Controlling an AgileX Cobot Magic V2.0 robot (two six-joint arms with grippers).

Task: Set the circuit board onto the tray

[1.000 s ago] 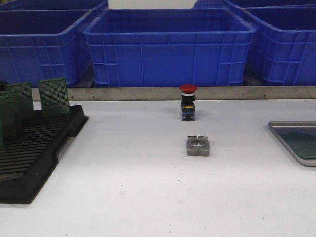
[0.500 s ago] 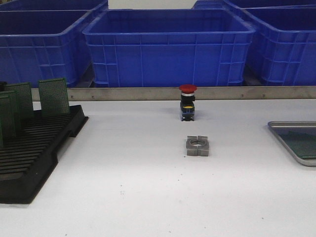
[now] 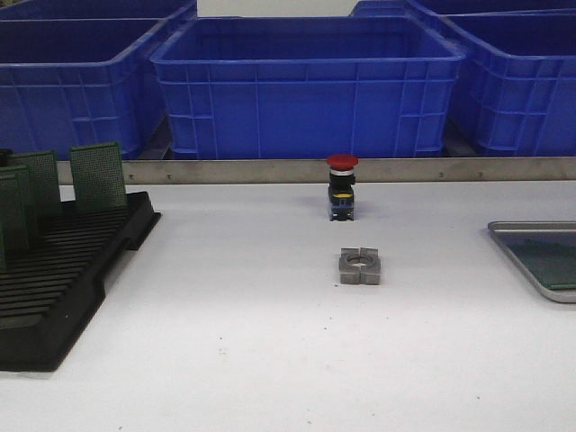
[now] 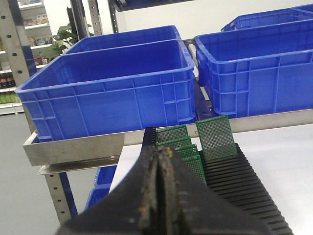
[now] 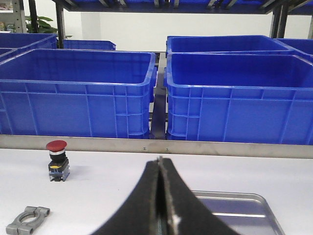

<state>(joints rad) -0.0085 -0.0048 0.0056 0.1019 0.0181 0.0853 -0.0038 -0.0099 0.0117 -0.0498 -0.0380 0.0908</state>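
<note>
Your tray (image 3: 540, 261) sits at the worktop's (image 3: 252, 342) right edge, something green on its floor. Your circuit boards (image 3: 97, 175) stand upright in the black rack (image 3: 63, 279) far left. Both the left gripper (image 4: 159, 161) and right gripper (image 5: 160, 169) have jaws clenched, empty.

A workshop or electronics assembly station; big blue plastic bins (image 3: 306, 85) line a metal shelf (image 4: 73, 147) beyond the left gripper (image 4: 159, 161); perforated steel racking uprights (image 4: 14, 54) stand beside them; a black slotted rack (image 3: 63, 261) holds green circuit boards (image 3: 97, 175); a red emergency-stop button (image 3: 342, 186) sits on the white bench (image 3: 234, 342).
</note>
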